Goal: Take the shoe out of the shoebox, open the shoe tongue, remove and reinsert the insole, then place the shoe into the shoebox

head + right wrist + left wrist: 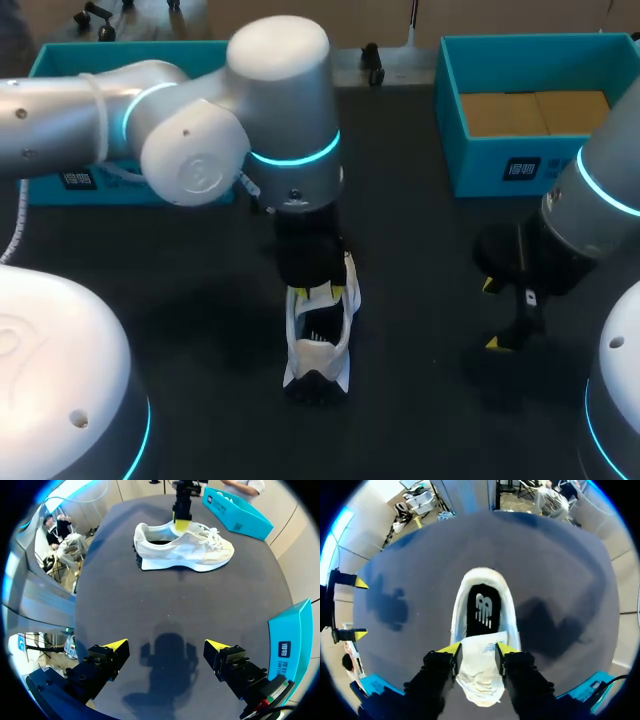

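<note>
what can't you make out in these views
Left wrist view: the left gripper, shut on the shoe tongue, hides the laces and toe of the shoe.
Head view: the left arm covers that gripper and the shoe's front, and blocks the inside of the left teal box.
Right wrist view: the shoe's inside is too dark to show the insole.

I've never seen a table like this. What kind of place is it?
Probably a robot practice lab. At a dark table, the left gripper pinches the tongue of a white shoe, the right gripper hangs open, and a teal shoebox waits at the back.
</note>
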`<act>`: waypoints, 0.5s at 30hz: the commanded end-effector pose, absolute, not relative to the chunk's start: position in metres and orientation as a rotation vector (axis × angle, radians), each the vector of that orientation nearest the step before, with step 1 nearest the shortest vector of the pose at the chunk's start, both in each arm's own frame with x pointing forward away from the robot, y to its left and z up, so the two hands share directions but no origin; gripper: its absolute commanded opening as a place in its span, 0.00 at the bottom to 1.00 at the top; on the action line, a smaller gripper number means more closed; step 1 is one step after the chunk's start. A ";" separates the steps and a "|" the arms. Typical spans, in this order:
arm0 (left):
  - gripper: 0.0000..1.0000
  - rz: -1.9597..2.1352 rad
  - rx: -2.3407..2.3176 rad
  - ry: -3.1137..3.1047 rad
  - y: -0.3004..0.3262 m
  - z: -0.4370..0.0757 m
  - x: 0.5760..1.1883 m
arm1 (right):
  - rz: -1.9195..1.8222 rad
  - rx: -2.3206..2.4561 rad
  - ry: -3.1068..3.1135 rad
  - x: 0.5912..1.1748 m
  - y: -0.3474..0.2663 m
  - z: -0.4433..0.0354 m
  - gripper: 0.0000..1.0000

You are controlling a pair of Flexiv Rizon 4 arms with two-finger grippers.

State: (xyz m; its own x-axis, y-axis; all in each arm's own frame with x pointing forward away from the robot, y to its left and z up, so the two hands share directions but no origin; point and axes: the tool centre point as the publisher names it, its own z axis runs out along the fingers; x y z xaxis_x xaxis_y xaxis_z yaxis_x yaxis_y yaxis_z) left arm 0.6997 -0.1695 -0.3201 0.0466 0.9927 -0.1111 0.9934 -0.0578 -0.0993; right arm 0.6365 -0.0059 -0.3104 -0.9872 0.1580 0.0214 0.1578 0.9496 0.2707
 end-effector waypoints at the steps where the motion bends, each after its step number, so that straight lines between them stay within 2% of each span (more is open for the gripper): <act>1: 0.75 -0.242 2.224 2.187 -0.150 -0.297 0.691 | 0.431 0.251 3.098 0.635 -0.006 -0.311 1.00; 2: 0.82 -0.248 2.207 2.220 -0.149 -0.295 0.689 | 0.431 0.251 3.098 0.635 -0.006 -0.311 1.00; 3: 1.00 -0.253 2.177 2.270 -0.148 -0.293 0.687 | 0.431 0.251 3.098 0.635 -0.006 -0.311 1.00; 8: 1.00 -0.294 1.947 2.601 -0.145 -0.287 0.676 | 0.431 0.251 3.098 0.635 -0.006 -0.311 1.00; 12: 1.00 -0.131 1.725 2.675 -0.143 -0.283 0.659 | 0.431 0.251 3.098 0.635 -0.006 -0.311 1.00; 15: 1.00 -0.131 1.725 2.675 -0.143 -0.283 0.659 | 0.431 0.251 3.098 0.635 -0.006 -0.311 1.00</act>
State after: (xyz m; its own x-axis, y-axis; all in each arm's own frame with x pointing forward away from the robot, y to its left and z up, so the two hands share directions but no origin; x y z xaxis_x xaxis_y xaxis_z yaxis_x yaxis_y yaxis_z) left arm 0.6692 -0.1411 -0.2862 -0.3481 0.9373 -0.0148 0.9250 0.3409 -0.1678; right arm 0.6363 -0.0060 -0.3103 -0.9872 0.1581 0.0212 0.1579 0.9496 0.2706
